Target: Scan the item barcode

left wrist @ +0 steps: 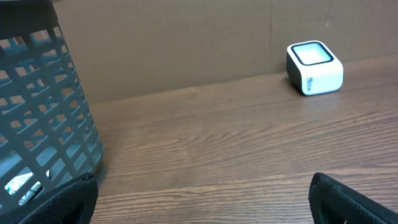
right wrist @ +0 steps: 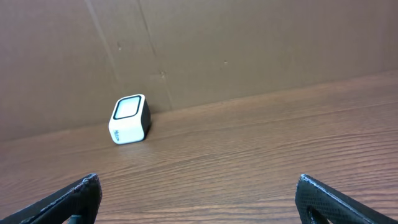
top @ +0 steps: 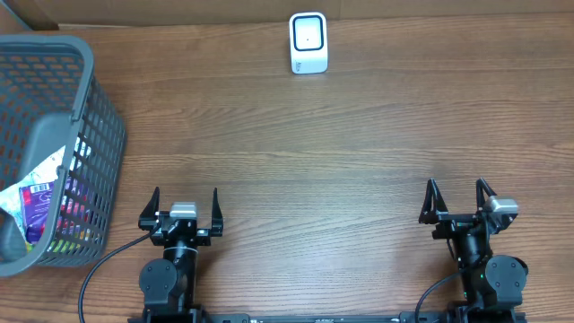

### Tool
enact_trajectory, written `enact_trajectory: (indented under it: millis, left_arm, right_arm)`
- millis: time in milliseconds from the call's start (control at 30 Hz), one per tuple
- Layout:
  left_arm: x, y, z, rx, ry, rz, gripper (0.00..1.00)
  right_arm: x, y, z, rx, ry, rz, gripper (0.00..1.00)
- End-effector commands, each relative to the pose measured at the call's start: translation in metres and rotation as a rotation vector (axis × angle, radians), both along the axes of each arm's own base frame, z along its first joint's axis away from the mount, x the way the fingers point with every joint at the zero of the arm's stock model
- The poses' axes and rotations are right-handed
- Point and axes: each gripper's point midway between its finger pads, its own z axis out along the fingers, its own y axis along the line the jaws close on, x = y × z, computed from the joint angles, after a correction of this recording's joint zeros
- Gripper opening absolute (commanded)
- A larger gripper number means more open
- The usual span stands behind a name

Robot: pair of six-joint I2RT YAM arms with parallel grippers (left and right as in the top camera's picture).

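Observation:
A white barcode scanner (top: pixel 308 42) with a dark-rimmed window stands at the table's far edge; it also shows in the left wrist view (left wrist: pixel 314 68) and the right wrist view (right wrist: pixel 130 119). Colourful packaged items (top: pixel 40 199) lie inside the grey basket (top: pixel 85 117) at the left. My left gripper (top: pixel 185 208) sits open at the near edge, right of the basket, holding nothing. At the near right, my right gripper (top: pixel 458 203) is open and empty too. In both wrist views only bare wood lies between the fingertips (left wrist: pixel 68 202) (right wrist: pixel 74 198).
A brown cardboard wall (right wrist: pixel 249 43) runs along the table's far edge behind the scanner. The basket's slotted wall (left wrist: pixel 37 112) stands close to the left gripper's left finger. Wood tabletop (top: pixel 341 170) stretches between the grippers and the scanner.

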Motion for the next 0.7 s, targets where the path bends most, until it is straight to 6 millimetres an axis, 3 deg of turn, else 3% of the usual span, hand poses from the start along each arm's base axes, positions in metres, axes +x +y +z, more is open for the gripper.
enact_trajectory:
  millis: [0,167,667]
  left_arm:
    - [0.0,-0.002,0.004,-0.011,-0.023,-0.01,0.99]
    - [0.0,-0.012,0.009,-0.025,-0.039,-0.069,1.0]
    - [-0.001,-0.009,0.034,-0.02,-0.118,-0.051,1.0]
  right_arm:
    - [0.0,-0.001,-0.001,-0.004,-0.007,-0.007,1.0]
    - [0.0,-0.001,-0.002,-0.004,-0.003,-0.004,1.0]
    - [-0.001,0.005,-0.002,-0.004,-0.004,0.026,1.0]
